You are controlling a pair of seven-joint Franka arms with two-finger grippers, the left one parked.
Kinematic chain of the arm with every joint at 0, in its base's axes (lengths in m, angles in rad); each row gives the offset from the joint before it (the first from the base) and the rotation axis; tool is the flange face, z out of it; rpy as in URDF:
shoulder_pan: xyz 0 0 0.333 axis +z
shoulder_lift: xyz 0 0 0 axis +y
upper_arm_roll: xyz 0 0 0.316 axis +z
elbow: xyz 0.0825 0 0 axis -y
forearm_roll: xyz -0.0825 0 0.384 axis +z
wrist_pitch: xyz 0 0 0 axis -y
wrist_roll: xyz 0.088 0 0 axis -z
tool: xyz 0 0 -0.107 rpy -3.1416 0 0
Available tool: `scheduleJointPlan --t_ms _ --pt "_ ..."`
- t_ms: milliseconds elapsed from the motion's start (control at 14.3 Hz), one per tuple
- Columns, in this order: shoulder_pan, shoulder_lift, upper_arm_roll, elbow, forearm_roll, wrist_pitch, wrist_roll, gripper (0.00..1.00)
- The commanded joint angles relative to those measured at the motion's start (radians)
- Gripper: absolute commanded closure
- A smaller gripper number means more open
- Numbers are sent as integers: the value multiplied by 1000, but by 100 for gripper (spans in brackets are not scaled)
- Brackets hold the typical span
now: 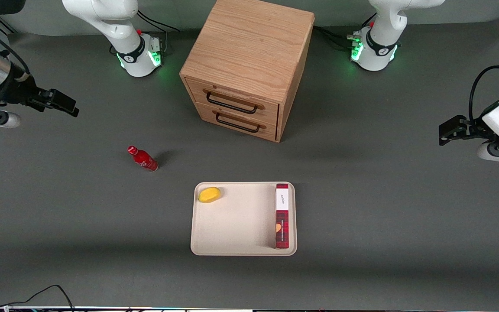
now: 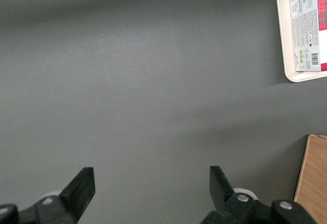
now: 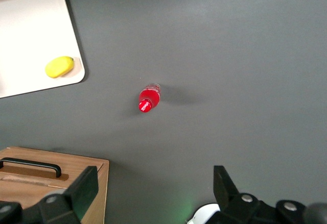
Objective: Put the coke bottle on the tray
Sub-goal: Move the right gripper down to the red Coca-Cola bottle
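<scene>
Saw wooden drawer cabinet (image 1: pixel 249 69) standing on grey table (image 1: pixel 383 195), two drawers shut, each with dark handle. Yellow lemon-like fruit (image 1: pixel 209 194) lay nearer front camera than cabinet. Long red plaid box (image 1: pixel 282 216) lay well apart from fruit, toward parked arm's end.

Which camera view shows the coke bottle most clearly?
The front view shows the coke bottle best: its cap, neck and white script are visible as it stands on the table, apart from the tray. The right wrist view sees it mostly from above. The left wrist view misses it. The open tool is far away.
</scene>
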State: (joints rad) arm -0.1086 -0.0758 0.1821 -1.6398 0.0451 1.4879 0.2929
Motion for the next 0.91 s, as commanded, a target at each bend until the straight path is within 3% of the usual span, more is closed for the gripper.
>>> scheduleJointPlan --t_ms 0,349,837 --pt "9 15 -13 40 19 -52 -20 0" --pt "18 25 -9 -26 26 -42 -14 0" --pt "36 62 65 -446 32 538 98 0"
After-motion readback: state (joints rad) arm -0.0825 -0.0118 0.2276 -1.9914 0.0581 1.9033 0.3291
